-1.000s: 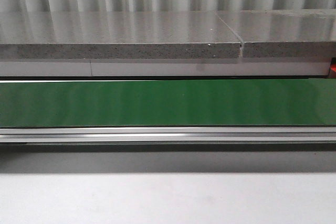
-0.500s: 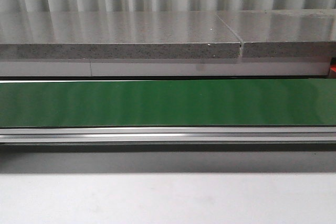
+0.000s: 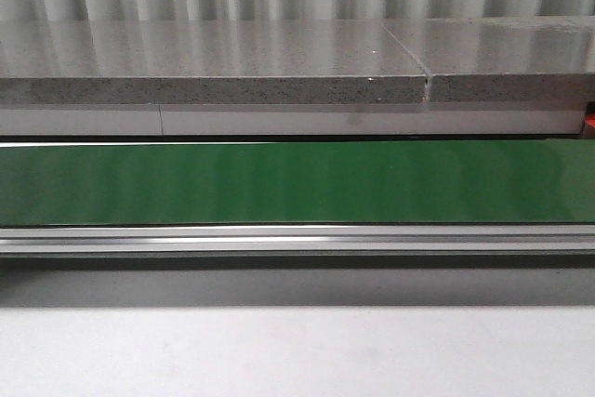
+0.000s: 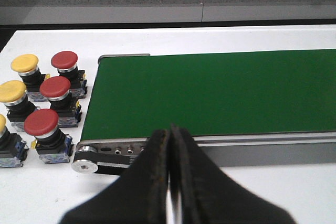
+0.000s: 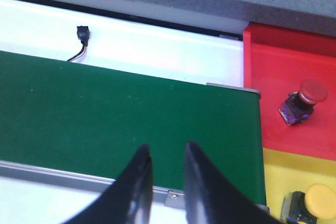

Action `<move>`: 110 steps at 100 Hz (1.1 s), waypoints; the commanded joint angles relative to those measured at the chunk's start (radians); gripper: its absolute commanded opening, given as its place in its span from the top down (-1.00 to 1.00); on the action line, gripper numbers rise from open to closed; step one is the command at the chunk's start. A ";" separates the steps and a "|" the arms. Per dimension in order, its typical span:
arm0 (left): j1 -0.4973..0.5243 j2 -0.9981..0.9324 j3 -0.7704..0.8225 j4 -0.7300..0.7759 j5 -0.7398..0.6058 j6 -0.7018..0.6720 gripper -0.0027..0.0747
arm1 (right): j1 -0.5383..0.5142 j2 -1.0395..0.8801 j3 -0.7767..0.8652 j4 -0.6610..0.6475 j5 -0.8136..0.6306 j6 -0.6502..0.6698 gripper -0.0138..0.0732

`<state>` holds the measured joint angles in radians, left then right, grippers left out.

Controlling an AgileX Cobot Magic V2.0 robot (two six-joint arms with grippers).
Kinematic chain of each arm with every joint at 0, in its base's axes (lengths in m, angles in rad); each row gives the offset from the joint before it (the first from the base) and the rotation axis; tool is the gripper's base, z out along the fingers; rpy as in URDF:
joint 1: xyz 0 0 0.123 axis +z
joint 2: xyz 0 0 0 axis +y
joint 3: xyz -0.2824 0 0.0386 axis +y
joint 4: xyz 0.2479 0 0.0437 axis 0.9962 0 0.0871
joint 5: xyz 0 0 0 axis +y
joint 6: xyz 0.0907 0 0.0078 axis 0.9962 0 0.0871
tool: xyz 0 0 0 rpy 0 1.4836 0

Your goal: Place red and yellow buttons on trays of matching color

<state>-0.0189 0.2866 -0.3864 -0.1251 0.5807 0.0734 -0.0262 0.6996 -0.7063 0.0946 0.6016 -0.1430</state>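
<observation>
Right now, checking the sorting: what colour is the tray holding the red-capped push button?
Red tray, matching the red-capped push button; the right wrist view shows it best.

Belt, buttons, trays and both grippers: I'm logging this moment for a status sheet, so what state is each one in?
Belt: bare, nothing riding on it.
Red buttons: three upright beside the belt end, unsorted.
Yellow buttons: upright in the same cluster, unsorted.
Red tray: holds one red button.
Yellow tray: holds one yellow button.
Left gripper: shut, empty.
Right gripper: open, empty.
</observation>
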 commanded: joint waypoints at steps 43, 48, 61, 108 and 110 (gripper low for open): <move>-0.008 0.009 -0.029 -0.015 -0.077 -0.001 0.98 | 0.003 -0.027 -0.016 -0.005 -0.101 -0.012 0.84; -0.008 0.009 -0.029 -0.015 -0.077 -0.001 0.98 | 0.003 -0.027 -0.016 -0.005 -0.101 -0.012 0.84; -0.008 0.009 -0.029 -0.015 -0.077 -0.001 0.87 | 0.003 -0.027 -0.016 -0.005 -0.101 -0.012 0.84; -0.008 0.009 -0.029 -0.017 -0.082 -0.003 -0.58 | 0.003 -0.027 -0.016 -0.005 -0.101 -0.012 0.84; -0.008 0.009 -0.029 -0.017 -0.084 -0.006 -0.58 | 0.003 -0.027 -0.016 -0.005 -0.101 -0.012 0.84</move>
<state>-0.0189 0.2866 -0.3864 -0.1275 0.5807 0.0734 -0.0262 0.6750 -0.6974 0.0946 0.5779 -0.1437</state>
